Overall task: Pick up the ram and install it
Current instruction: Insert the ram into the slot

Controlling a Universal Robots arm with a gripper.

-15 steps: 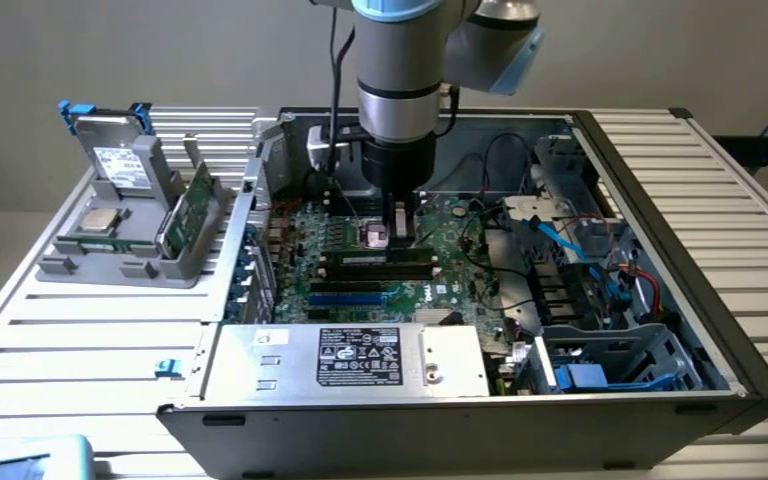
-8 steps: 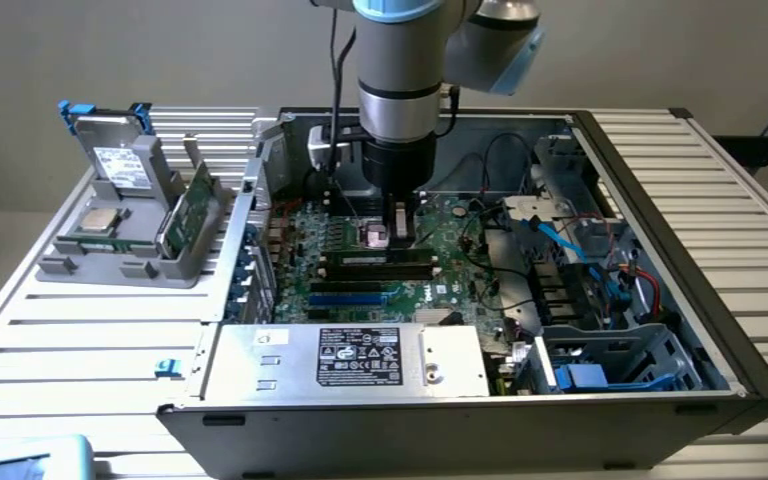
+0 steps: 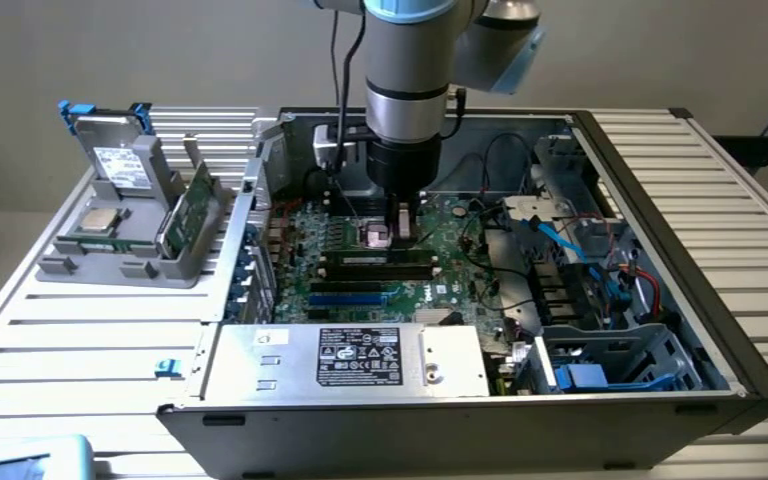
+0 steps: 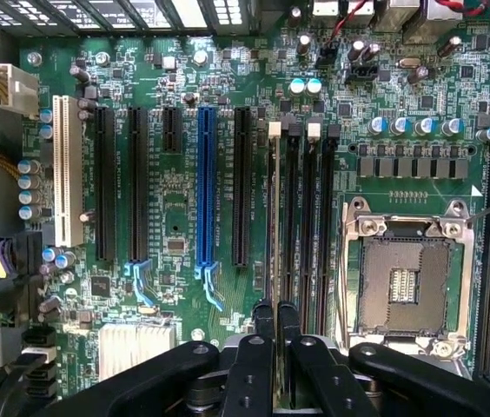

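The pick-up looks done. The tool (image 4: 276,314) is down inside the open computer case (image 3: 722,262), its two fingers drawn close together and clamped on the ram (image 4: 275,217). The wrist view shows the ram edge-on as a thin pale strip running along one of the dark memory slots beside the empty processor socket (image 4: 406,278) on the motherboard (image 4: 175,217).

In the exterior view the tool (image 3: 402,232) hangs just past the middle of the case towards twelve o'clock. The grey power supply box (image 3: 357,358) is at six o'clock from it. A grey holder (image 3: 117,265) stands on the bench (image 3: 77,350) at nine o'clock.

The install seems under way, since the stick is lined up with its slot. I can't tell whether it is pressed fully home or the end latches have caught, and the tool hasn't let go.
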